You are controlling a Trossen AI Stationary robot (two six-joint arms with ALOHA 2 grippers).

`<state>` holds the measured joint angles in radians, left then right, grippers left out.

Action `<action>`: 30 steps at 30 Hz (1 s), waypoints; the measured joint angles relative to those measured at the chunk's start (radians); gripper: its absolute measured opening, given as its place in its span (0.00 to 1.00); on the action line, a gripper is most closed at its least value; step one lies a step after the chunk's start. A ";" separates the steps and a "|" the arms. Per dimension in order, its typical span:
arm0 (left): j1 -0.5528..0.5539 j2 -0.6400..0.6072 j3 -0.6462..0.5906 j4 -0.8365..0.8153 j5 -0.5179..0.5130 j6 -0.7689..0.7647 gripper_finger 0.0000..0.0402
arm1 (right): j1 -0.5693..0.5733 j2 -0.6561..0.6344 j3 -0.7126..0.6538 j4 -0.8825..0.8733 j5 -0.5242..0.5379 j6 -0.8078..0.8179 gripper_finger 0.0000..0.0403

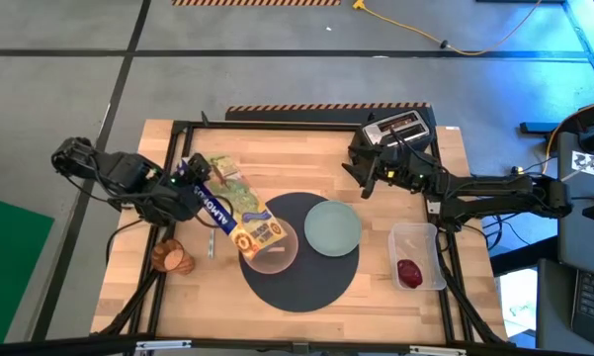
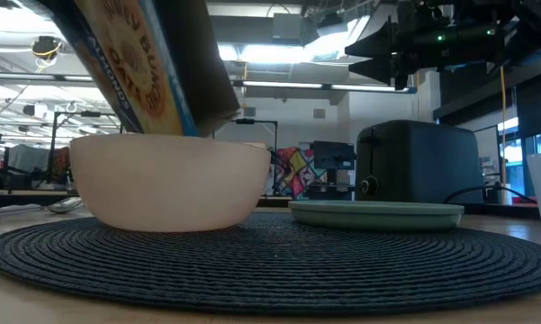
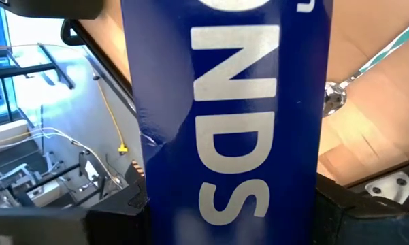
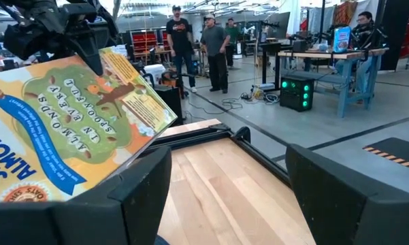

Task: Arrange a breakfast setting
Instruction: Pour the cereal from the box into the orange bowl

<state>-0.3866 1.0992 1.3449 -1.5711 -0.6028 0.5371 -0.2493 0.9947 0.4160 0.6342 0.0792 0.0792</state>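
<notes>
Left gripper (image 1: 190, 190), frame left, clenches cereal box (image 1: 235, 213) tilted w/ mouth over pink bowl (image 1: 270, 247), prob. to pour; right gripper (image 1: 362, 174), upper right, fingers spread, waits.

Cereal box (image 1: 235, 211) tilted over pink bowl (image 1: 273, 249), blocking access from above. Green plate (image 1: 333, 227) just beside the bowl, clear overhead. Toaster (image 1: 399, 129) closes the far right; right gripper (image 1: 364, 182) hangs near it.

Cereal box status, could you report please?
Left gripper shut on cereal box, tipped over pink bowl. Right gripper open beside toaster. Nothing blocking.
</notes>
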 joint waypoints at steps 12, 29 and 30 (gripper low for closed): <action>-0.019 0.041 0.000 0.000 -0.024 0.034 0.54 | 0.000 0.000 0.000 -0.007 0.000 -0.007 0.69; -0.093 0.074 0.000 0.000 -0.098 0.025 0.54 | 0.000 0.000 0.000 -0.008 0.000 -0.026 0.69; -0.097 0.074 0.000 0.000 -0.103 0.025 0.54 | 0.000 0.000 0.000 -0.008 0.000 -0.026 0.69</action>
<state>-0.4835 1.1732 1.3449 -1.5709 -0.7062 0.5617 -0.2493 0.9947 0.4160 0.6262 0.0792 0.0532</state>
